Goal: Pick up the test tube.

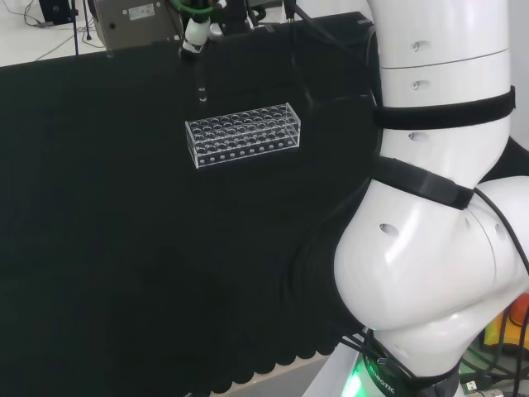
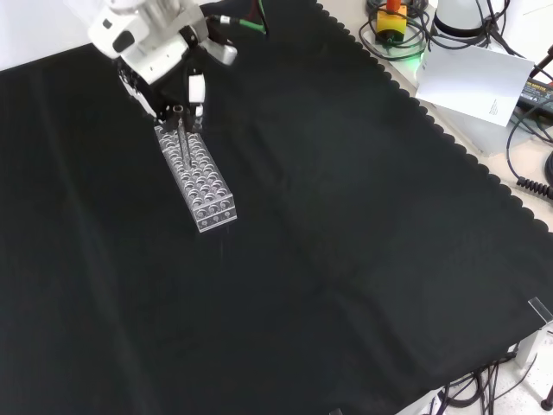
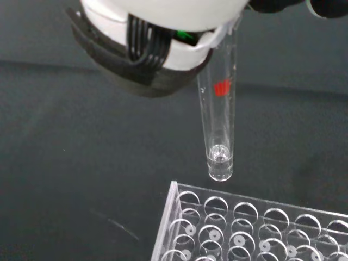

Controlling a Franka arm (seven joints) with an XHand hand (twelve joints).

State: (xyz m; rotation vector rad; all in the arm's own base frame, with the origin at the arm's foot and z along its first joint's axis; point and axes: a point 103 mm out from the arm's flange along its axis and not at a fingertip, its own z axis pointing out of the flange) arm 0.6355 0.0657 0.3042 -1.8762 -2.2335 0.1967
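Black cloth lies under the clear plastic tube rack [image 3: 255,228]. Above it, the black and white hand [image 3: 157,38] grasps the clear glass test tube [image 3: 219,125], hanging upright, its bottom free of the holes.

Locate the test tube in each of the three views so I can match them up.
Head view: test tube hangs upright below the robot hand, just beyond the clear rack.
Front view: a thin streak under the robot hand, over the rack's far end.
Wrist view: large at centre, rounded bottom lifted above the rack's edge.
Shared landmark: the clear rack.
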